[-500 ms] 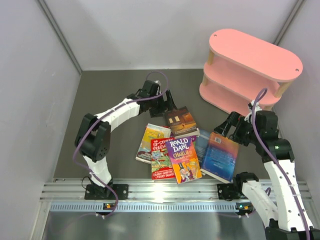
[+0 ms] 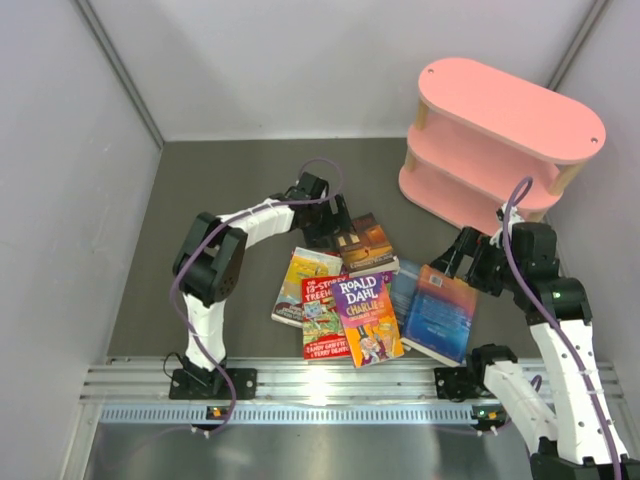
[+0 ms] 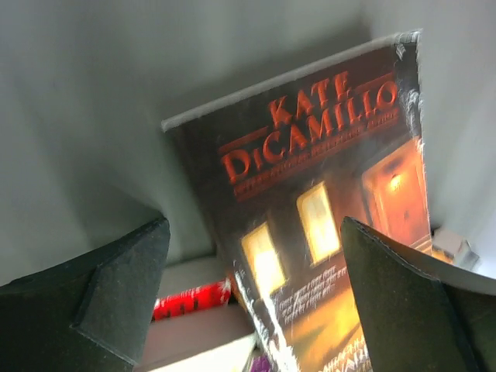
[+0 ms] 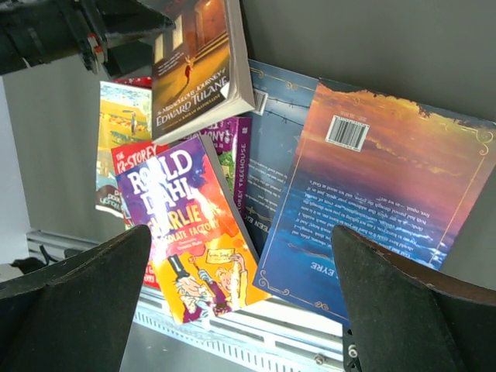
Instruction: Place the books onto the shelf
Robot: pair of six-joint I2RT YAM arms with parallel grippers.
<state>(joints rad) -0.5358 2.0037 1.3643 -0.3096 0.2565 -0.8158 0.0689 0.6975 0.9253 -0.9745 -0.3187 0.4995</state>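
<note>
Several books lie in a fanned pile on the dark table: a yellow one (image 2: 303,283), the red Treehouse (image 2: 322,318), the purple Roald Dahl (image 2: 368,318), a brown-orange one (image 2: 365,245), and two overlapping blue ones (image 2: 440,310). The pink shelf (image 2: 505,140) stands at the back right, apart from them. My left gripper (image 2: 335,228) is open at the brown-orange book's far left edge. In the left wrist view that book's cover (image 3: 325,178) fills the space between the spread fingers (image 3: 116,294). My right gripper (image 2: 462,262) hovers open over the blue books (image 4: 380,194), holding nothing.
Grey walls close in the table on the left, back and right. A metal rail (image 2: 330,385) with both arm bases runs along the near edge. The shelf stands close to the right wall. The left arm (image 4: 70,31) shows at the top left of the right wrist view.
The left arm has swung its elbow rightward and brought its gripper down closer to the brown-orange book. The right arm and the books have not moved.
</note>
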